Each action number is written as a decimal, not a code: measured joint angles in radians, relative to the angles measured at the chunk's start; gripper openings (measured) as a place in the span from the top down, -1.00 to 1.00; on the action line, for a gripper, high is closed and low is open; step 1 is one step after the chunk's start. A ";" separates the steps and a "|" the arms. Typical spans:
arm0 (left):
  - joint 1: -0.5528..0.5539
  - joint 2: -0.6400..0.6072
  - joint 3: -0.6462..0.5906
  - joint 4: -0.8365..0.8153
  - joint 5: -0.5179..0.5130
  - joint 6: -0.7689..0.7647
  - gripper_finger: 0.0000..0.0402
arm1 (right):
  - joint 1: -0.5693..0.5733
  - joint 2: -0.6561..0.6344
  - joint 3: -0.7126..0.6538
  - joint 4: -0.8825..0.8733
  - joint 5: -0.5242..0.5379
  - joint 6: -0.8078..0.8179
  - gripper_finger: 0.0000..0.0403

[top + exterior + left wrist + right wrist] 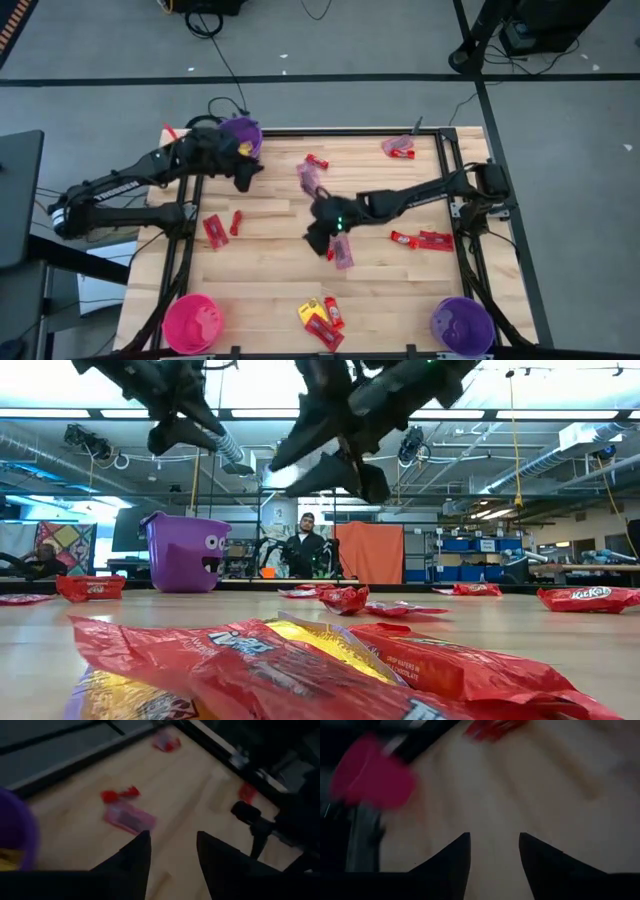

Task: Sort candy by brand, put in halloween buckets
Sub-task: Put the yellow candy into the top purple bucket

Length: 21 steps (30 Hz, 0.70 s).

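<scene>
Red and yellow candy [300, 665] lies nearest. Left pincer [243, 178] open, empty, beside the purple bucket [243, 133]. Right pincer [320, 238] open, empty, just beside mauve packet [343, 251]: advise centring, descending squarely before closing.

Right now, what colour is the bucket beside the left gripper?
Purple bucket, clearest in the high view.

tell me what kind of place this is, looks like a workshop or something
Most likely a robotics lab or open workshop. The low view shows exposed ceiling ducts, strip lights, storage shelves with blue bins and a person seated behind the wooden table. Cables trail across the grey floor around the rig.
</scene>
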 joint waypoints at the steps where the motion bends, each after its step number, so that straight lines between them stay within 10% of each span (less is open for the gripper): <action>1: -0.035 0.003 -0.007 0.011 -0.008 -0.020 0.21 | 0.020 0.000 0.000 0.000 -0.020 -0.044 0.12; 10: -0.367 0.078 -0.057 0.129 -0.190 -0.166 0.34 | 0.162 0.000 0.000 -0.043 -0.108 -0.103 0.29; 21: -0.663 0.286 -0.151 0.581 -0.303 -0.402 0.35 | 0.336 0.012 0.000 -0.055 0.057 -0.089 0.30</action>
